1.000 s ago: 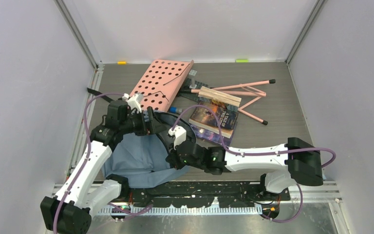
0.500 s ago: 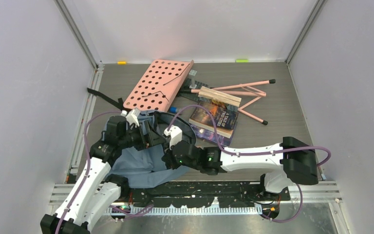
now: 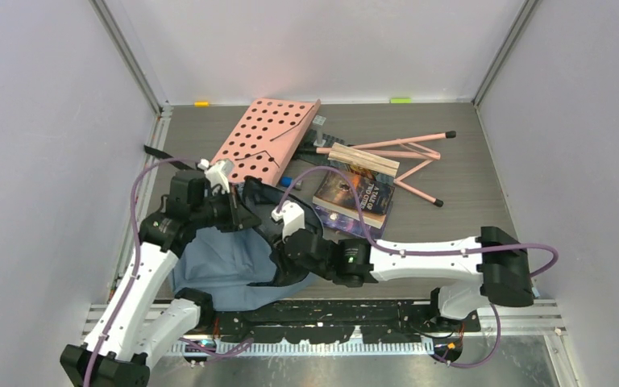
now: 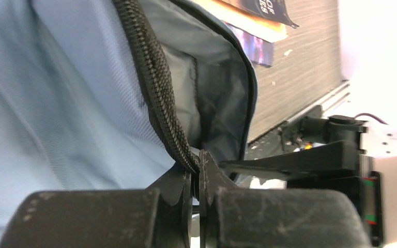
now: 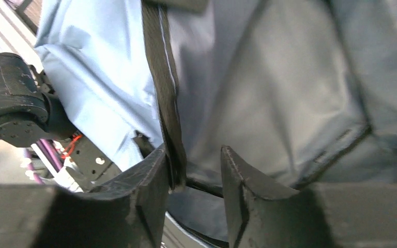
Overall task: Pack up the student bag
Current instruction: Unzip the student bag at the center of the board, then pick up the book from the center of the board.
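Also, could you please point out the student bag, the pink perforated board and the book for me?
student bag [image 3: 222,266], top external view, on its bare blue-grey fabric.
pink perforated board [image 3: 264,139], top external view, on the middle of its holed face.
book [image 3: 356,196], top external view, on its dark front cover.

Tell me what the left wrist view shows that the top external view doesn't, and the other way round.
Only the left wrist view: the left gripper closed on the black zipper trim at the rim of the student bag, and the grey lining inside the opening. Only the top external view: the pink perforated board and the pink-legged stand beyond the bag. Both: the bag's blue-grey fabric and the book lying beside it.
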### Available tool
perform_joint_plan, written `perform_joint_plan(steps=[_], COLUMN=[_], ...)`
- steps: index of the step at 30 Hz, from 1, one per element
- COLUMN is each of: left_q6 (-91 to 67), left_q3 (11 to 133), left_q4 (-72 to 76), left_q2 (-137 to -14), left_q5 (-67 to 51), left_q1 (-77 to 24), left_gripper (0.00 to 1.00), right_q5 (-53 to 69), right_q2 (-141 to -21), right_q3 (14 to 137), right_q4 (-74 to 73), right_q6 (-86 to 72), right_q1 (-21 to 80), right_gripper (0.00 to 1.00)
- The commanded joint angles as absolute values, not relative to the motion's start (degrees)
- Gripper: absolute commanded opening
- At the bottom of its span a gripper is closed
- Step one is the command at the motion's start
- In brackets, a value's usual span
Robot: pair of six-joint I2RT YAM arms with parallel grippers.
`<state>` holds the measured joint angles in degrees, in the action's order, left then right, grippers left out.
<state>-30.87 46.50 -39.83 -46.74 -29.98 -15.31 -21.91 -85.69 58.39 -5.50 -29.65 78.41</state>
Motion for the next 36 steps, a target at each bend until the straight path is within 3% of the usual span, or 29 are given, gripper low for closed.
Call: perform_joint_plan(steps=[1, 5, 8, 14, 20, 36], left_q6=[-17.1, -13.0, -11.5, -8.9, -9.8, -9.3], left_q3=[56.8, 60.7, 61.5, 54.7, 49.2, 48.5], left_q4=[-47.2, -47.3, -45.5, -36.4, -33.3, -35.1], left_q2=[-49.5, -49.5, -47.9, -41.2, -36.7, -37.7], left_q5=[-18.9, -10.1, -5.5, -4.7, -4.5, -3.0], left_q1=[-14.9, -14.9, -15.0, -14.9, -14.9, -14.9], left_gripper=[0.00, 0.00, 0.00, 0.00, 0.00, 0.00], right_q5=[-29.2, -34.3, -35.3, -24.4, -23.4, -24.5], right_q2=[-78.5, -74.3, -71.8, -69.3, -75.8, -99.1], right_q3=[63.5, 65.9, 67.1, 66.9, 70.7, 81.7], right_q4=[-15.9, -25.3, -32.9, -36.7, -35.8, -27.5], right_q6=[-25.0, -21.2, -20.0, -14.8, -5.0, 21.7], right_q1=[78.7, 77.9, 74.2, 54.5, 43.1, 33.1], right_gripper=[0.55, 0.83, 0.91, 0.94, 0.95, 1.00])
